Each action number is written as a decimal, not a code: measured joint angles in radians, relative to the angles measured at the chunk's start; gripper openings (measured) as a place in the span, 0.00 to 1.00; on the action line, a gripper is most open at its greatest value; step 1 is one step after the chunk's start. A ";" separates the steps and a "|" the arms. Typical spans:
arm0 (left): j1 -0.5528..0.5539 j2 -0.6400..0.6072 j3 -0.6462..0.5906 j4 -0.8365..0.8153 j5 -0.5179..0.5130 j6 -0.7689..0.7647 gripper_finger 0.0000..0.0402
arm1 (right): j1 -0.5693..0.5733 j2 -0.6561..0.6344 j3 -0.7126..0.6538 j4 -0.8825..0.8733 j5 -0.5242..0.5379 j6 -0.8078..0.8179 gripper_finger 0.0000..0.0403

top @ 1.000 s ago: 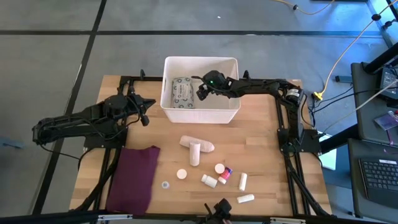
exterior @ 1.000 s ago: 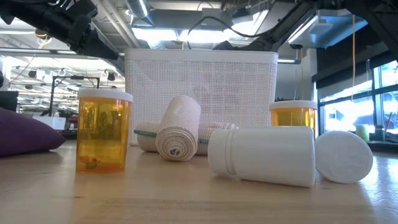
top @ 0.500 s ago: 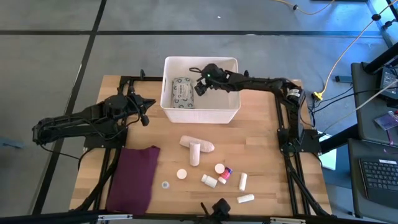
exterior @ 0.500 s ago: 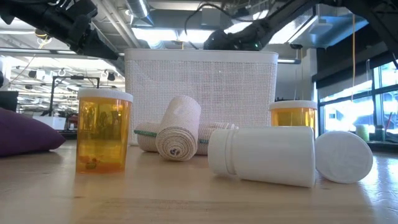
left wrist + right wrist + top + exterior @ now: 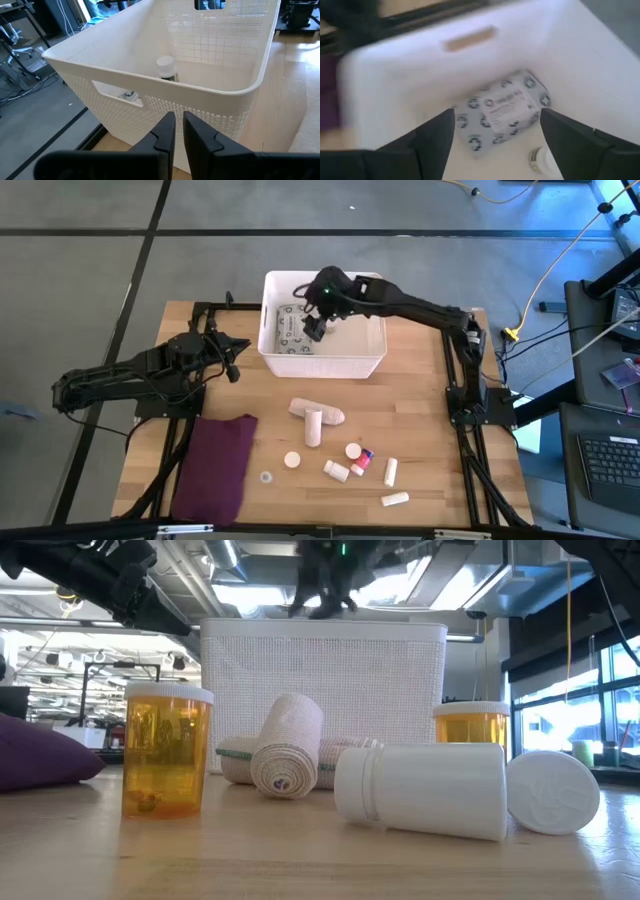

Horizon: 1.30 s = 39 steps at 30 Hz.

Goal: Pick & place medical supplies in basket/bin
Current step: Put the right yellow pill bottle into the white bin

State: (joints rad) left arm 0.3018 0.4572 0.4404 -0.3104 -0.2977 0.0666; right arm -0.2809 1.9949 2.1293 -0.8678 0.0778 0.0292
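- The right gripper (image 5: 314, 328) hung over the white tub (image 5: 373, 362), fingers spread wide and empty.
- Inside the tub lay the grey-green packet (image 5: 504, 111), a small white-capped bottle (image 5: 166, 67) beside it.
- The left gripper (image 5: 174, 131) waited just outside the tub's left wall, fingers nearly together, gripping nothing.
- More bottles (image 5: 336, 470) and bandage rolls (image 5: 314, 426) lay on the table in front of the tub.

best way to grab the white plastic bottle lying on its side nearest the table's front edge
Grip the white plastic bottle across the middle of its round body, coming straight down from above. It lies flat on the wooden table, apart from its neighbours, so fingers should straddle its short width.
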 joint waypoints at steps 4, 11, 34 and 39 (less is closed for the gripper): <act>0.000 0.000 0.000 0.000 0.000 0.000 0.08 | 0.095 0.000 0.166 -0.157 -0.002 -0.079 0.73; 0.000 0.001 0.000 0.000 0.000 0.000 0.08 | 0.296 -0.081 0.180 -0.400 -0.004 -0.003 0.73; 0.000 0.004 0.000 0.000 0.000 0.000 0.08 | 0.852 0.146 0.170 -0.627 0.294 0.705 0.73; 0.000 0.004 0.000 0.000 0.001 -0.002 0.08 | 0.829 0.235 0.169 -0.711 0.243 0.895 0.73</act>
State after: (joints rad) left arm 0.3017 0.4610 0.4404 -0.3103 -0.2970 0.0644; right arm 0.5484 2.2299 2.2986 -1.5787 0.3206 0.9245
